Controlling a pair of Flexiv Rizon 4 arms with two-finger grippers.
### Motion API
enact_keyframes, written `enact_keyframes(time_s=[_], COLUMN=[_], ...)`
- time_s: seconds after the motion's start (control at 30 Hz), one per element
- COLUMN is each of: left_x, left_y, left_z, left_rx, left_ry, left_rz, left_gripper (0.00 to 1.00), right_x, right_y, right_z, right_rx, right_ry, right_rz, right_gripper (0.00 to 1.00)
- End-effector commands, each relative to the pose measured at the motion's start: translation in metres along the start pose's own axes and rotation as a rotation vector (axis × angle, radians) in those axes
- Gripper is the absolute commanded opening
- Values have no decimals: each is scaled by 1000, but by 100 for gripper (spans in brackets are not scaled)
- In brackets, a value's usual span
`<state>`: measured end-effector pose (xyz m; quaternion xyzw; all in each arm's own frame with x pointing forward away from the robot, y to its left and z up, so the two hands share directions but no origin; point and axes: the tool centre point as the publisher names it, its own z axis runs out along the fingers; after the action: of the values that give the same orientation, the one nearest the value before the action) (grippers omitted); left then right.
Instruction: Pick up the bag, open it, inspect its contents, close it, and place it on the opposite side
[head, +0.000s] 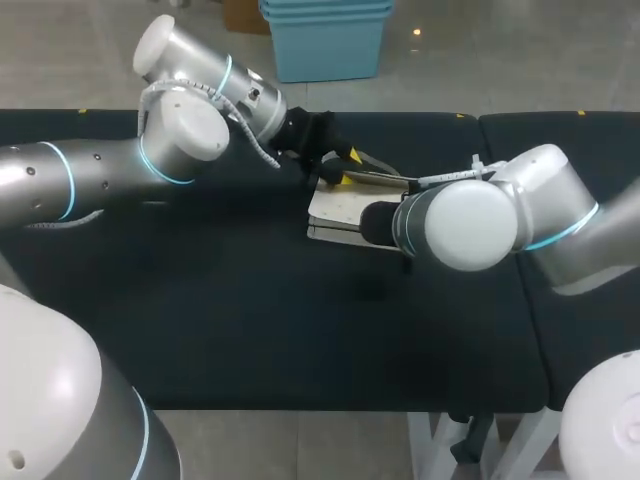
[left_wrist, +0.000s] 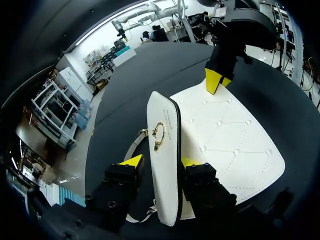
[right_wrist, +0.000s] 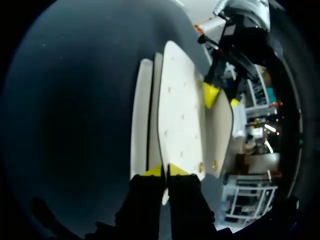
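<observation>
Silver arms (head: 100, 175) bear cyan rings (head: 68, 180) and a ribbed cable (head: 255, 145).

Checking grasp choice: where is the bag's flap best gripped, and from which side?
By its edge near the gold clasp, from the left: lifted off the bag, the flap stands on edge, both faces exposed, so jaws straddle it, as the left gripper does.

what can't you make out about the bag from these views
- Contents: no view looks inside the bag. The wrist cameras see only its flap and outer panels.
- Head view: the right arm covers part of the bag and all of the right gripper.
- Left wrist view: the strap is mostly hidden behind the left gripper.
</observation>
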<state>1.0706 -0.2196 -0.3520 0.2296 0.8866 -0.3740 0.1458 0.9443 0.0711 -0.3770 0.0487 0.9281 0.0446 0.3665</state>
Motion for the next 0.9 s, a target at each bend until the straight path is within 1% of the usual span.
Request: enact_keyframes(time_s=[0.03, 0.37, 0.43, 0.5, 0.53, 0.67, 0.9], left_x=[-14, -19, -19, -20, -20, -20, -20], left_y=[9, 10, 10, 10, 10, 13, 12], left_z=[16, 24, 24, 25, 26, 23, 19], left_rx=[13, 30, 27, 18, 27, 62, 65], left_ry=[23, 46, 51, 57, 64, 67, 61], left_rz=[-11, -35, -35, -40, -48, -67, -75], left_gripper=[42, 38, 29, 4, 0, 0, 0], right_x=[5, 5, 5, 5, 5, 5, 5], right_y=[-3, -3, -3, -3, -3, -3, -3], right_z=[2, 2, 2, 2, 2, 2, 2], right_rx=[-13, -13, -13, -13, -13, -13, -13], right_ry=[-19, -19, -19, -19, -19, -19, -19], right_rz=[1, 1, 1, 1, 1, 1, 1], right_gripper=[0, 0, 0, 0, 0, 0, 0])
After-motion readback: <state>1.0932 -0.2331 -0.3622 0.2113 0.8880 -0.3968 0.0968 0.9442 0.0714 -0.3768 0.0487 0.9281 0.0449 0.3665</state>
